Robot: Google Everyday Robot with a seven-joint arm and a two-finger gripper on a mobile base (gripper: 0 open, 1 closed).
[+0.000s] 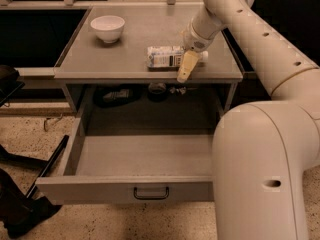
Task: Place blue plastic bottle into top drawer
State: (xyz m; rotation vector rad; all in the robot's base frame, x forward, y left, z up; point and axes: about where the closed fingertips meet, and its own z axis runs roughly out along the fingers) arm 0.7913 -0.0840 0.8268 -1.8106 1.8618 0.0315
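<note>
I could read no text anywhere. The label on the blue plastic bottle [164,57] bore a dark printed patch, illegible to me. The jaws sat at that bottle's right end.

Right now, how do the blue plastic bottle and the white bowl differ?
The blue plastic bottle lies on its side; the white bowl stands upright, mouth up.
The bottle sits near the front edge, right of centre; the bowl at the back left.
The gripper is at the bottle's right end; the bowl is far from it.
Both rest on the grey tabletop; neither is in the open top drawer.
</note>
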